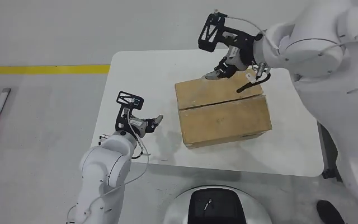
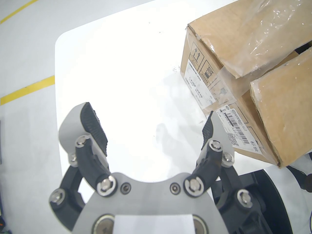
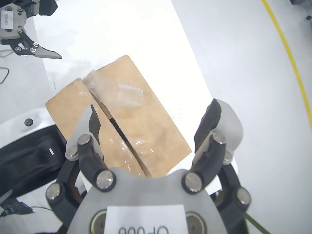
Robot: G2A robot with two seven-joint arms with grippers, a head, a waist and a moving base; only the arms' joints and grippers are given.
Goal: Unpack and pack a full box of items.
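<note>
Brown cardboard box (image 1: 224,112) sits flat on white table, toward right half; two top flaps closed, narrow dark gap along centre seam; torn clear tape over seam; printed labels, barcode sticker on one side

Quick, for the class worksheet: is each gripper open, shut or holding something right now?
Left gripper: open, empty, beside the box.
Right gripper: open, empty, above the box.

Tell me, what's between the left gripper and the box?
Nothing: just bare table between the left gripper and the box, in the top view.
</note>
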